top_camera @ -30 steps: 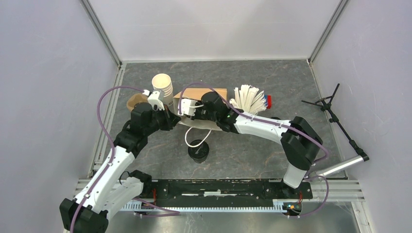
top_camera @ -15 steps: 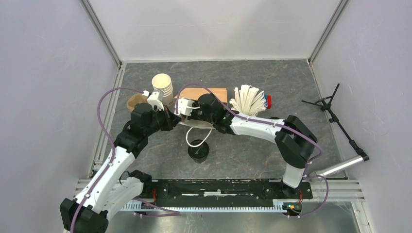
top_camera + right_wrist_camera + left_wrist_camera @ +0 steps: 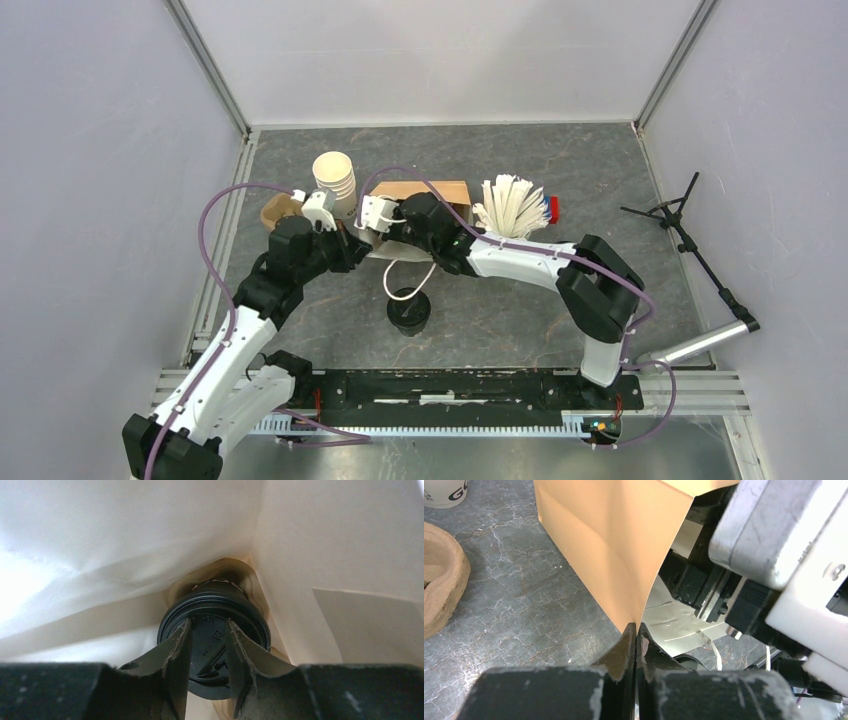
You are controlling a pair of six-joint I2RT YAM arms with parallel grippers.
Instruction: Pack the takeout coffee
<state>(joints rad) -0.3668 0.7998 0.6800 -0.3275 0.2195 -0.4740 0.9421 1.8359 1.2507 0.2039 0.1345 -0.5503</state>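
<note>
The brown paper bag (image 3: 432, 189) lies on its side behind the arms. My left gripper (image 3: 635, 630) is shut on the bag's (image 3: 614, 545) edge, pinching the paper at its tips. My right gripper (image 3: 207, 645) is inside the bag (image 3: 325, 555), part shut in front of a takeout coffee cup's round black lid (image 3: 215, 612). The cup's body is hidden behind the lid. In the top view the right fingers are hidden by the wrist and bag. A second takeout coffee cup (image 3: 408, 313) with a black lid stands on the table in front of the bag, next to the bag's white handle loop (image 3: 398, 292).
A stack of lidless cream cups (image 3: 334, 175) stands left of the bag, and a brown pulp tray (image 3: 280, 210) lies further left. A cup of white sticks (image 3: 513, 205) stands to the right of the bag. A small black stand (image 3: 685, 228) leans by the right wall.
My right gripper has barely moved inside the bag. The left gripper has kept its pinch on the bag's edge and barely moved.
</note>
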